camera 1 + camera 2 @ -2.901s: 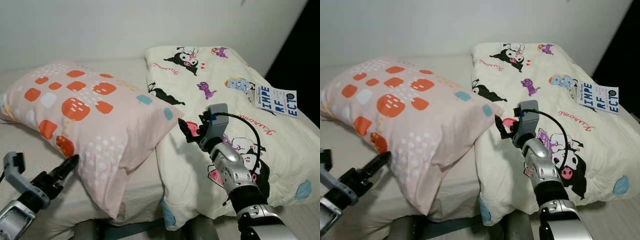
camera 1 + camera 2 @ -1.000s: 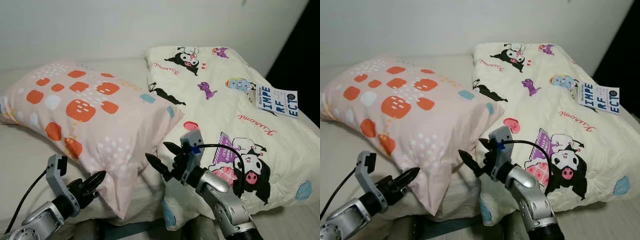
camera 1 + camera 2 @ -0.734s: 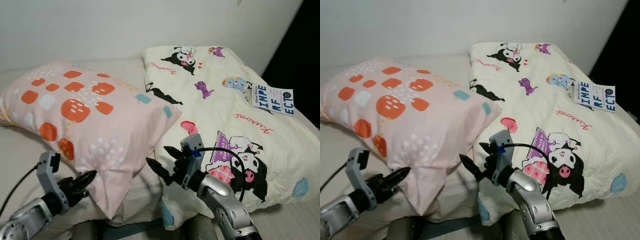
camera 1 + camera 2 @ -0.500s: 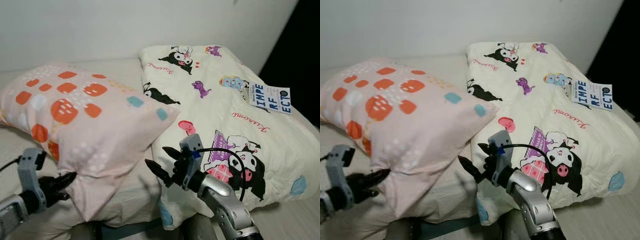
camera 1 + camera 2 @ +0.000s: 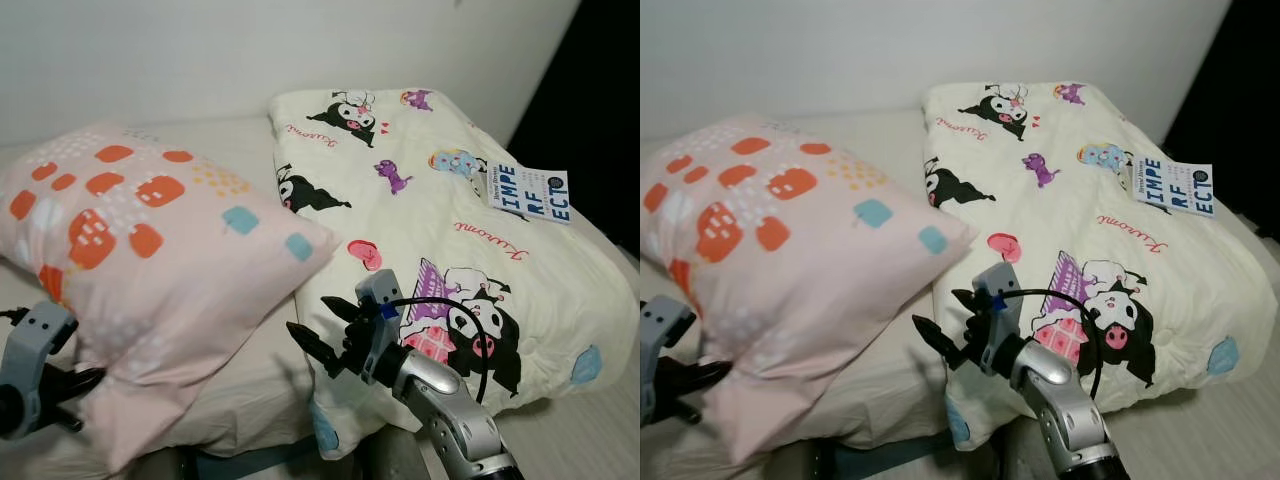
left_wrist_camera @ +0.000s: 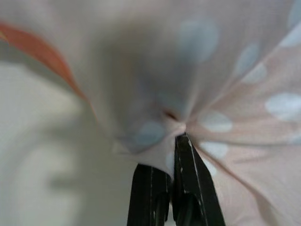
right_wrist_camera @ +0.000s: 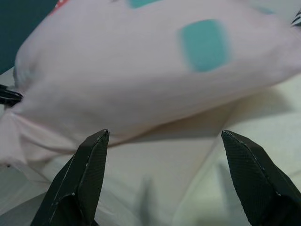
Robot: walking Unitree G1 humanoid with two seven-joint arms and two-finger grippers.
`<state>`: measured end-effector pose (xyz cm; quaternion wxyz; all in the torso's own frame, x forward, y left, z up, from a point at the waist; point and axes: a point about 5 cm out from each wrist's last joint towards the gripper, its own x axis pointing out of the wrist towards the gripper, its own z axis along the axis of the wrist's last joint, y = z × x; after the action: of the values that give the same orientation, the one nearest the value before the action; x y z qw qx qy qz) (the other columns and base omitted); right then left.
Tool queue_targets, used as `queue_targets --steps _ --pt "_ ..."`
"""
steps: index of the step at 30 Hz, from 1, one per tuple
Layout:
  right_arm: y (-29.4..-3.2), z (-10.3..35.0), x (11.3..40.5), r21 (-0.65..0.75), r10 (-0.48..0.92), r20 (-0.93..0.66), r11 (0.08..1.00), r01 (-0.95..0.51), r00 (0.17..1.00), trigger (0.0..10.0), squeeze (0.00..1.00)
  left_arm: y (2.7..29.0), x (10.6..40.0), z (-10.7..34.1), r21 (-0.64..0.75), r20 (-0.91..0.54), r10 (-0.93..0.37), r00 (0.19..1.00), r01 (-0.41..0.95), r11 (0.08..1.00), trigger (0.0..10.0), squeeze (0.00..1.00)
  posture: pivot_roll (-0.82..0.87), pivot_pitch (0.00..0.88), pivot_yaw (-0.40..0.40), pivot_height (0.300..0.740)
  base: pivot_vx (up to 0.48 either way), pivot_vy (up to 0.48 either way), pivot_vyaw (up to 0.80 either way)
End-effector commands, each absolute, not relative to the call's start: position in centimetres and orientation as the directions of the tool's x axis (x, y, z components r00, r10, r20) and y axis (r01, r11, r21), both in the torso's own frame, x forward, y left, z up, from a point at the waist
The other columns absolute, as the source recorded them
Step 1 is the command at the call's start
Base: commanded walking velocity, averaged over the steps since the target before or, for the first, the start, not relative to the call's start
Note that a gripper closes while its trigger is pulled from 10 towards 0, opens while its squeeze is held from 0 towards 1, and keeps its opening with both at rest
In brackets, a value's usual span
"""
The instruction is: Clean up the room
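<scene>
A pink pillow [image 5: 150, 250] with orange and teal patches lies on the left of the bed, its right corner resting against a cream cartoon-print quilt [image 5: 440, 220]. At the pillow's near left corner my left gripper [image 5: 78, 382] is shut on the fabric; the left wrist view shows the black fingers [image 6: 188, 188] pinching a bunched fold of pillow [image 6: 221, 117]. Low in front of the quilt's near edge, my right gripper [image 5: 306, 314] is open and holds nothing. In the right wrist view its gripper [image 7: 164, 133] faces the pillow's underside [image 7: 141, 70].
The beige bed sheet [image 5: 250, 385] lies under both. A white card printed "IMPERFECT" [image 5: 530, 192] rests on the quilt's far right. A white wall [image 5: 200, 50] runs behind the bed. A dark gap [image 5: 600, 110] lies at the right.
My left gripper has pulled leftward with the pillow's corner, and the pillow has slid left. The right gripper stays open but has moved back toward me and slightly down. The camera has shifted slightly.
</scene>
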<state>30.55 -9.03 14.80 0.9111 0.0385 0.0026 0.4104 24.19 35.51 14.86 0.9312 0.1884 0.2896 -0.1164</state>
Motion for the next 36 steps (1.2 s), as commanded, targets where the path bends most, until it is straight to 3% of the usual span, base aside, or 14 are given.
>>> queue_targets --steps 1,12,13,15,17,20,25,31,32,33,36 --pt "-8.9 14.6 30.1 0.080 0.760 0.021 0.646 -0.759 0.649 10.0 0.00 37.9 22.6 13.6 0.403 -0.688 0.052 0.724 0.321 0.857 0.0 0.00 0.05 0.243 -0.055 0.546 0.000 0.000 0.00" --pt "-8.8 14.7 30.2 0.079 0.760 0.026 0.645 -0.760 0.649 10.0 0.00 39.4 22.9 15.0 0.593 -0.685 0.200 0.700 0.377 0.711 0.0 0.00 0.06 0.241 -0.054 0.546 0.000 0.000 0.00" --pt "-8.8 14.8 30.2 0.079 0.758 0.028 0.648 -0.758 0.651 10.0 0.00 40.2 22.9 15.8 0.676 -0.656 0.290 0.697 0.371 0.637 0.0 0.00 0.06 0.243 -0.052 0.546 0.000 0.000 0.00" --pt "-8.8 14.8 30.2 0.079 0.758 0.028 0.648 -0.758 0.651 10.0 0.00 40.2 22.9 15.8 0.676 -0.656 0.290 0.697 0.371 0.637 0.0 0.00 0.06 0.243 -0.052 0.546 0.000 0.000 0.00" --pt "-8.9 14.8 30.2 0.080 0.755 0.030 0.651 -0.755 0.655 10.0 0.00 41.6 23.2 17.5 0.811 -0.549 0.439 0.711 0.325 0.487 0.0 0.00 0.06 0.245 -0.051 0.546 0.000 0.000 0.00" --pt "-8.9 14.8 30.2 0.080 0.755 0.030 0.651 -0.755 0.655 10.0 0.00 41.6 23.2 17.5 0.811 -0.549 0.439 0.711 0.325 0.487 0.0 0.00 0.06 0.245 -0.051 0.546 0.000 0.000 0.00" --pt "-8.9 14.9 30.3 0.081 0.752 0.031 0.655 -0.752 0.658 10.0 0.00 42.7 24.1 20.2 0.906 -0.406 0.536 0.740 0.246 0.345 0.0 0.00 0.06 0.247 -0.049 0.546 0.000 0.000 0.00" --pt "-8.9 14.9 30.3 0.080 0.753 0.030 0.654 -0.752 0.658 10.0 0.00 42.7 24.4 20.3 0.899 -0.424 0.524 0.739 0.271 0.345 0.0 0.00 0.06 0.248 -0.049 0.546 0.000 0.000 0.00" --pt "-8.9 14.8 30.2 0.079 0.753 0.026 0.654 -0.752 0.657 10.0 0.00 42.5 24.6 19.8 0.886 -0.442 0.506 0.740 0.272 0.376 10.0 0.54 0.06 0.247 -0.048 0.546 0.000 0.000 0.00" --pt "-9.0 14.8 30.2 0.078 0.753 0.025 0.654 -0.753 0.657 10.0 0.00 42.4 24.6 19.6 0.878 -0.455 0.500 0.737 0.276 0.392 10.0 1.00 0.05 0.247 -0.047 0.546 0.000 0.000 0.00" --pt "-9.0 14.8 30.2 0.078 0.753 0.024 0.654 -0.753 0.657 10.0 0.00 42.2 24.6 19.2 0.864 -0.481 0.491 0.727 0.296 0.409 10.0 1.00 0.05 0.247 -0.047 0.546 0.000 0.000 0.00"
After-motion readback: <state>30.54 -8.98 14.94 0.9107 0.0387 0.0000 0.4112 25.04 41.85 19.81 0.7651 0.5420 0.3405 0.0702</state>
